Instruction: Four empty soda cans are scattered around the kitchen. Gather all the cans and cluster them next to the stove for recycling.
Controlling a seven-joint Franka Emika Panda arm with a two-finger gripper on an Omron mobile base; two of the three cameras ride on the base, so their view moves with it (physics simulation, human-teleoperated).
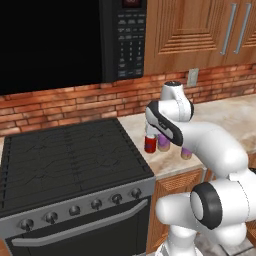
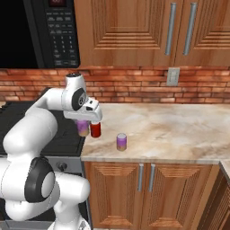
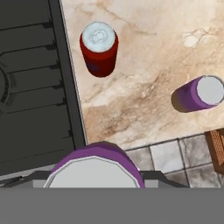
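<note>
Red and purple cans (image 1: 150, 144) stand on the beige counter (image 1: 227, 112) just right of the stove (image 1: 65, 155) in the left base view, the arm covering most of the purple ones; in the right base view the gripper (image 2: 83, 122) is closed on a purple can (image 2: 82, 128) beside the red can (image 2: 95, 129), with another purple can (image 2: 121, 142) apart. From the hand view the held can (image 3: 94, 168) is cut off below, and these thin, light, smooth cans likely dent, so grip mid-body

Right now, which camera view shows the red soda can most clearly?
The hand view: the red can stands unobstructed on the counter beside the stove. The right base view shows it against the gripper; the left base view shows it partly behind the arm.
</note>
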